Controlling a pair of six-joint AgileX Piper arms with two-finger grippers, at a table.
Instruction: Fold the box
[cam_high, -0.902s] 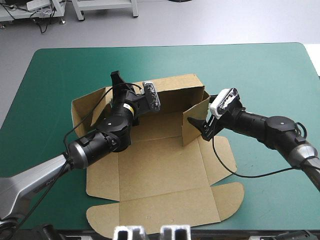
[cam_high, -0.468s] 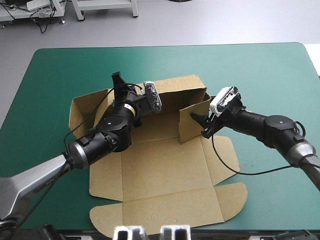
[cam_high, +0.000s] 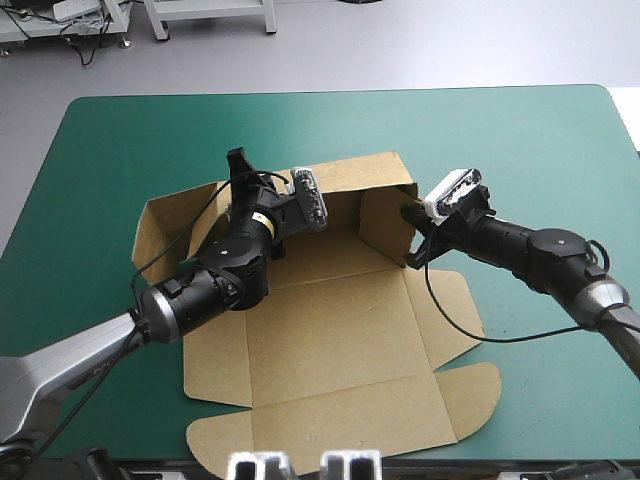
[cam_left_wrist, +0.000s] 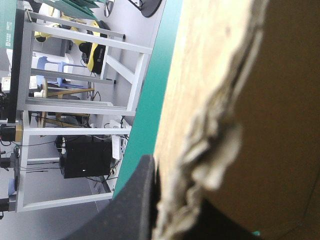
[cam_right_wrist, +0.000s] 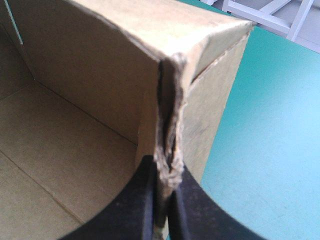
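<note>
Teal-green surface fills the frame. The brown box sprawls mid-frame, mostly flat, with nothing in it. Looks like the wall-raising step: the back and right walls stand at upper centre. Right jaws pinch the right wall's edge, left jaws pinch the back wall's edge. Next up, I'd guess: tuck that corner without crushing the board.

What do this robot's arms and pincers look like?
The left arm and right arm are chunky black jointed tubes, turning to grey metal toward the base. The left one carries a small yellow label. The left gripper and right gripper each have two broad black fingers curved like fins.
</note>
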